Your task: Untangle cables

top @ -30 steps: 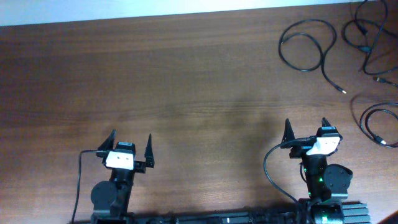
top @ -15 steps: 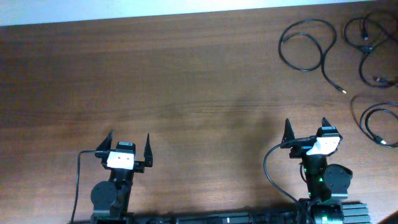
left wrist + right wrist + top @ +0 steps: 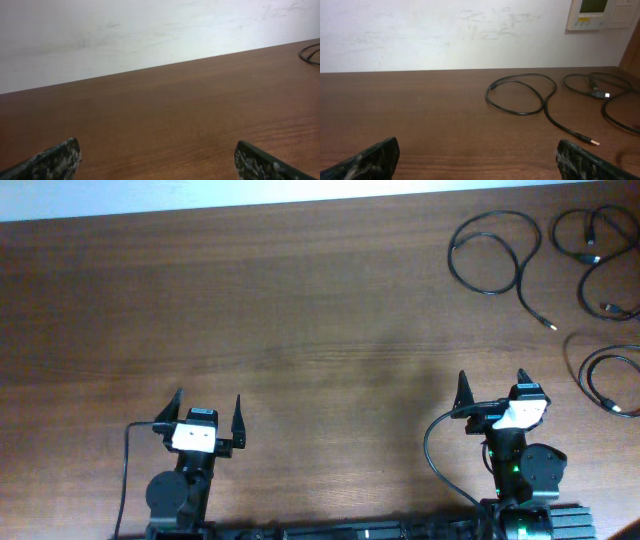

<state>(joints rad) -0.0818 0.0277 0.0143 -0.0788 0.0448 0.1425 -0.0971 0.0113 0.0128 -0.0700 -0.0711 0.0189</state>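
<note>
- Parking both arms along the near edge of the table (image 3: pixel 300 310) reads to me as a rest pose. The left gripper (image 3: pixel 208 396) is toward the near-left corner and the right gripper (image 3: pixel 491 375) toward the near-right.
- Both have their jaws spread wide with nothing between them, and both point at the far edge.
- I see the cables (image 3: pixel 523 283) gathered toward the far-right corner, well apart from both grippers and untouched.
- They look laid out as separate coils, not one knot, so I judge the sorting largely done.
    - One loop (image 3: pixel 546 106) lies alone, its metal-tipped tail trailing toward the near edge.
    - A second bunch (image 3: pixel 600 92) sits in the far-right corner itself.
    - A third coil (image 3: pixel 584 376) hugs the right edge, partly cut off by the overhead view.
- I cannot tell whether the cords in the corner bunch cross or merely lie beside each other.
- On room to move, the whole left and middle of the worktop is bare wood, so there is plenty of space for drawing a cord out.
- The right edge is the tight side. Cords run up to it and out of view, so I would pull leftward, away from that edge.
- From my left wrist camera only a sliver of cord shows at the far right, so I judge that anything further falls to the right arm.
</note>
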